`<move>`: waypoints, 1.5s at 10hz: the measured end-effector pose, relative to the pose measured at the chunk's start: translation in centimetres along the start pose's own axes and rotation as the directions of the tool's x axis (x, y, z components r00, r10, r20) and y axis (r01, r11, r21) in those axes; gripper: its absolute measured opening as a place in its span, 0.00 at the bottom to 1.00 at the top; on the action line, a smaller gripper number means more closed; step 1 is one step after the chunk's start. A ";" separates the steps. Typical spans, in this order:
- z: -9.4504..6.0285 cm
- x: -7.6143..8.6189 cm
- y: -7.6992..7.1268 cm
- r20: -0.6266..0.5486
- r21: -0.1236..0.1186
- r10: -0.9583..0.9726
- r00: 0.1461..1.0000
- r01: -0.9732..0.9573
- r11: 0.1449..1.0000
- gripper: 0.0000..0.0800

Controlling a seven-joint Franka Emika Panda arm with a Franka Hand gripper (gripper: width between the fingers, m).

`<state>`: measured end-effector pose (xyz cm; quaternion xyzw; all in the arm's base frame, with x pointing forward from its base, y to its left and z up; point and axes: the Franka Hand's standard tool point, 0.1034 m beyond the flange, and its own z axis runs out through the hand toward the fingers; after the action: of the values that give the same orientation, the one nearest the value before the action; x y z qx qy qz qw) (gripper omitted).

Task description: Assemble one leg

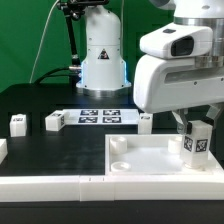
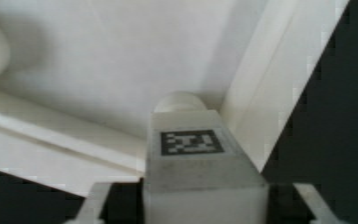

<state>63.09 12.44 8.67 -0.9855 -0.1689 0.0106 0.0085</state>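
My gripper [image 1: 194,128] is shut on a leg [image 1: 197,141], a chunky white block with a black-and-white tag. I hold it upright over the front right corner of the wide white tray-like part [image 1: 130,158]. In the wrist view the leg [image 2: 194,150] fills the space between my gripper's [image 2: 195,200] jaws. Its lower end is at the tray's round corner socket, close to a raised rim [image 2: 274,70]. I cannot tell whether that end touches the tray.
Three more legs lie on the black table, two at the exterior view's left [image 1: 17,123] [image 1: 54,121] and one near the middle [image 1: 146,120]. The marker board [image 1: 100,116] lies behind them. The robot base [image 1: 102,55] stands at the back. A white strip [image 1: 40,186] runs along the front.
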 end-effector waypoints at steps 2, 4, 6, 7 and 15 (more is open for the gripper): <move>0.0 0.0 0.0 -0.003 0.004 0.101 0.995 -0.100 0.995 0.37; 0.1 0.0 -0.1 -0.027 0.018 0.355 0.934 -0.355 0.935 0.37; 0.1 0.1 -0.1 -0.034 0.030 0.542 0.840 -0.541 0.840 0.37; 0.1 0.2 -0.1 -0.043 0.041 0.619 0.784 -0.618 0.785 0.37; 0.1 0.3 -0.5 -0.049 0.060 0.751 0.659 -0.748 0.661 0.77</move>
<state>63.23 13.01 8.60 -0.9671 0.2522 -0.0182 0.0264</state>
